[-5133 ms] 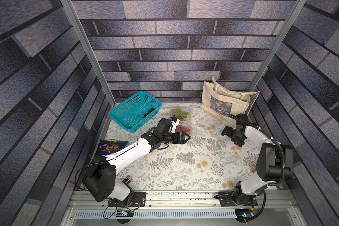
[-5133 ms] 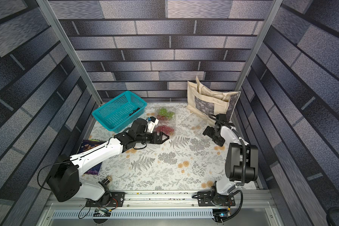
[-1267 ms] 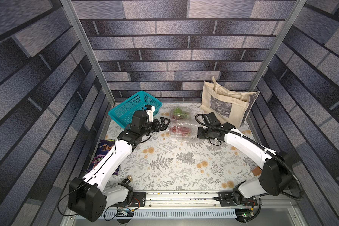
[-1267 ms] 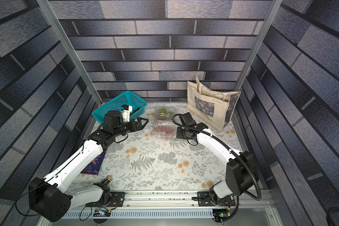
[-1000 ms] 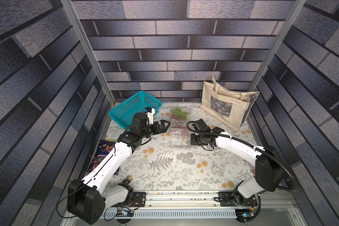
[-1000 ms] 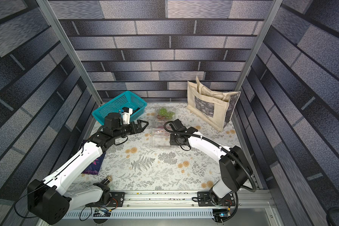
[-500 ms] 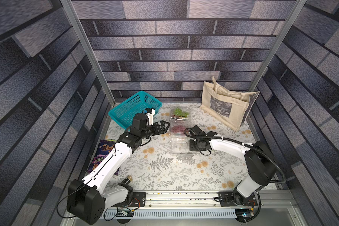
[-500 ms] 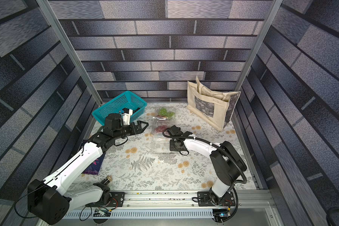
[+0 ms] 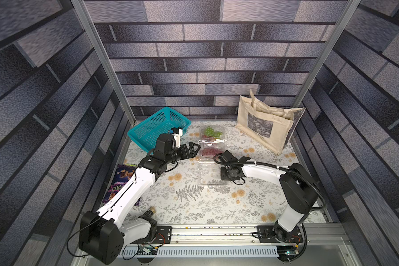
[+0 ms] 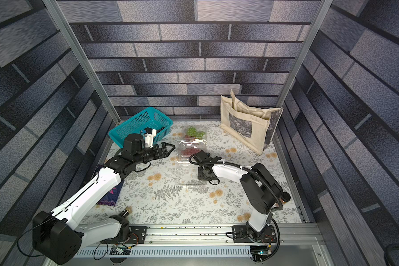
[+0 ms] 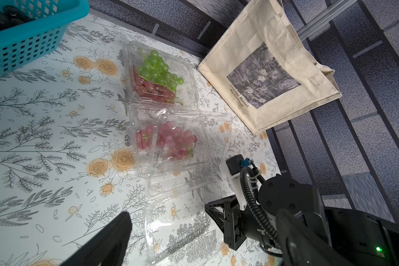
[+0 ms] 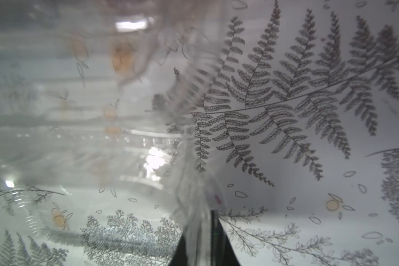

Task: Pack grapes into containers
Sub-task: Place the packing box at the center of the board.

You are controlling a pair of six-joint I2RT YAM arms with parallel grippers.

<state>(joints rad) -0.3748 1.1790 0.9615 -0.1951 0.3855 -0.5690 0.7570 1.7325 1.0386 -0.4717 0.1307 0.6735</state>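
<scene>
Left wrist view: right tool (image 12: 199, 239) pinching rim of empty box (image 11: 182, 221). Left tool (image 9: 196, 150) spread wide, holding nothing. Red grapes (image 11: 173, 140) boxed just ahead of it, green grapes (image 11: 158, 69) boxed beyond, black grapes (image 11: 0, 18) in basket (image 11: 21, 46) alongside.

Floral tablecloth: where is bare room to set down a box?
Free: the near strip from the empty clear plastic clamshell to the metal rail; also before the beige cloth tote bag. Crowded: left gripper between teal perforated basket and filled clamshells.

clamshell (image 12: 78, 149) blurred (right wrist), basket (image 11: 21, 46) cut off
</scene>
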